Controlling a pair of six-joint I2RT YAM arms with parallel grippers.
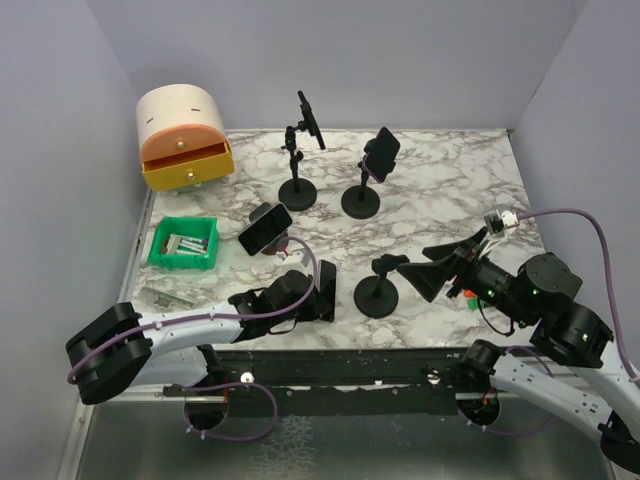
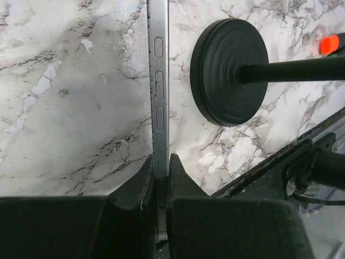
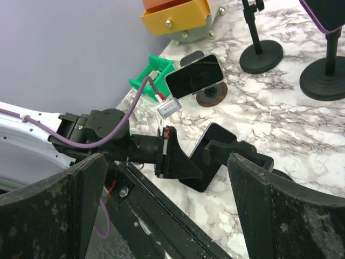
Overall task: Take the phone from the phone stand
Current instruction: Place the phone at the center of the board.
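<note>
**Silver-edged phone pinched in the left claw**

Glossy, grey-veined marble tabletop [image 2: 70, 108] lies flat beneath the left claw [image 2: 160, 162]. Its two black wedge-shaped fingers are clamped on the thin metal edge of the phone [image 2: 159, 81]. That slim slab runs straight ahead of the fingertips, side buttons showing. Just right of the claw stands the phone stand [image 2: 229, 70], a ridged round black base with a thin pole. A strip of marble separates base and phone. Left of the claw is bare marble. Farther right, past the stand, the right claw [image 1: 445, 262] hangs with jaws spread wide, holding nothing.
</note>
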